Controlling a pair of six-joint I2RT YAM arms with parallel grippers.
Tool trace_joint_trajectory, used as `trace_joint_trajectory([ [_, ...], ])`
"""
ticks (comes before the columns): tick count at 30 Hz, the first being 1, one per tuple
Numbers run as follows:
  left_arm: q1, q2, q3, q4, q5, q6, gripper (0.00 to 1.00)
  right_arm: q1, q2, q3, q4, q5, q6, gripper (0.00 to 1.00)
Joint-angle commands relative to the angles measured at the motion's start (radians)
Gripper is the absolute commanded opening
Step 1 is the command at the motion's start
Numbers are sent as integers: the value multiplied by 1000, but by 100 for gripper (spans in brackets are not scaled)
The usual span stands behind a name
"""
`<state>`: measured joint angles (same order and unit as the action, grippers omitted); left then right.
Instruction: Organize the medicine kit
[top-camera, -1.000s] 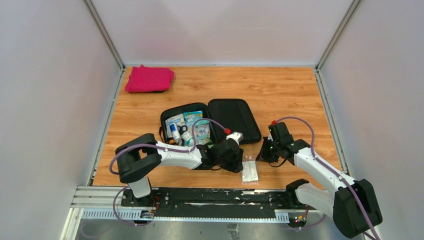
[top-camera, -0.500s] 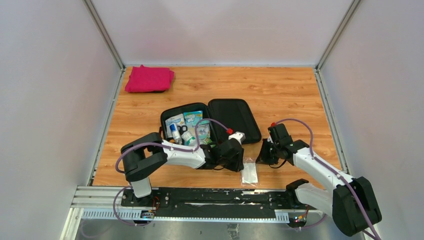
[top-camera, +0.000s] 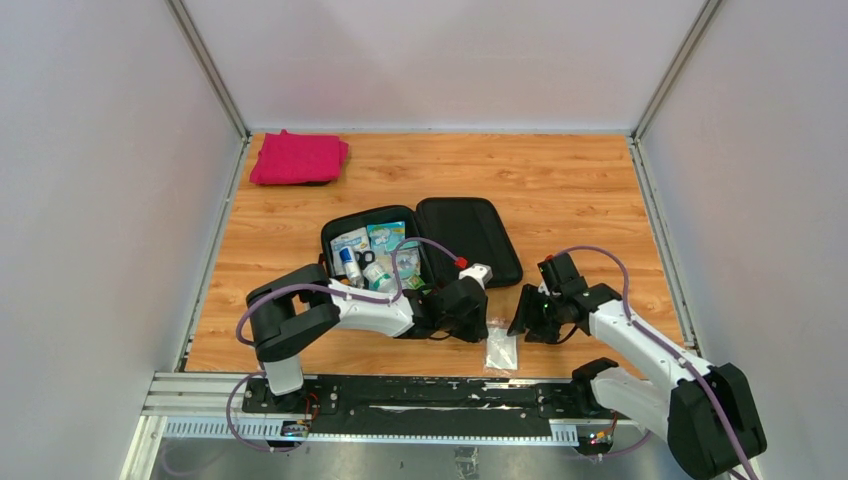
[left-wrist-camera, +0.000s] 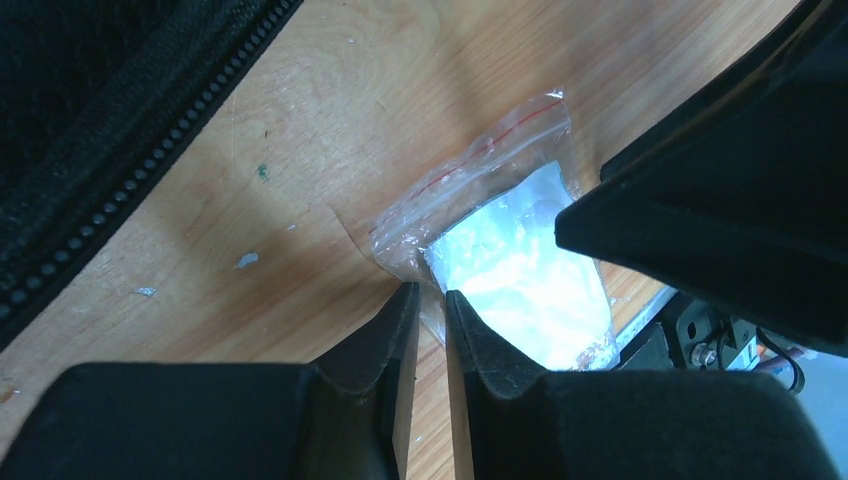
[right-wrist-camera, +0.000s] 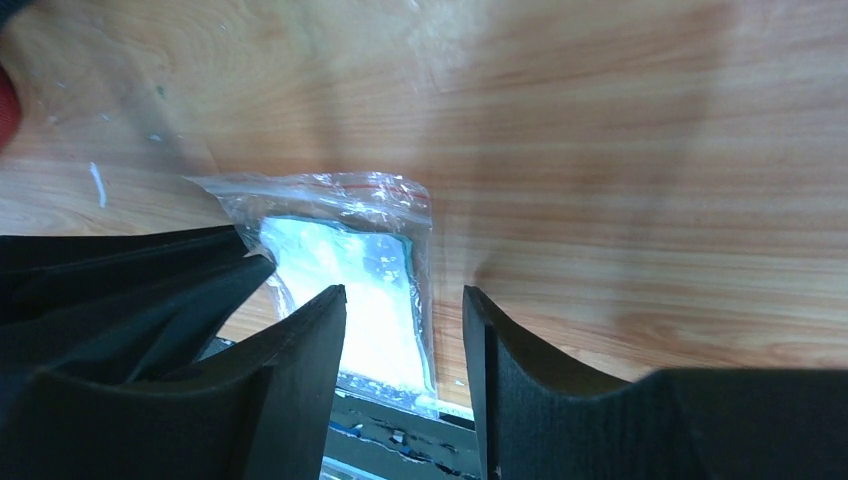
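Both jaws flank the plastic bag (top-camera: 501, 350) (near table edge) — left pinching its edge, right parted.

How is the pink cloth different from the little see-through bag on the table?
The pink cloth is solid pink and you cannot see through it; the plastic bag is clear, with something white inside. The cloth is bigger and folded thick; the bag is small and lies flat. The cloth sits alone in the far left corner; the bag lies at the near edge, between the two end effectors. Both rest on the wooden table, outside the medicine kit.
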<state>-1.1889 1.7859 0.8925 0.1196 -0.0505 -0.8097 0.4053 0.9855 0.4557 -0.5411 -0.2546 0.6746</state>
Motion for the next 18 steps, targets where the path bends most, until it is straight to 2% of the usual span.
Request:
trace_joint_trajectory([
  [1,-11,47,0,-51,-2,3,21,13,-7,-45,-31,-39,19,52],
  [7,-11,55,6,-51,5,7,18,14,36,-107,94,-95,67,44],
  [12,-11,64,13,-51,12,9,16,17,63,-135,156,-100,86,32],
  [14,-11,63,12,-51,12,9,16,16,51,-139,159,-88,91,25],
  [18,-11,38,17,-77,-4,10,16,16,-28,-142,154,-69,100,1],
])
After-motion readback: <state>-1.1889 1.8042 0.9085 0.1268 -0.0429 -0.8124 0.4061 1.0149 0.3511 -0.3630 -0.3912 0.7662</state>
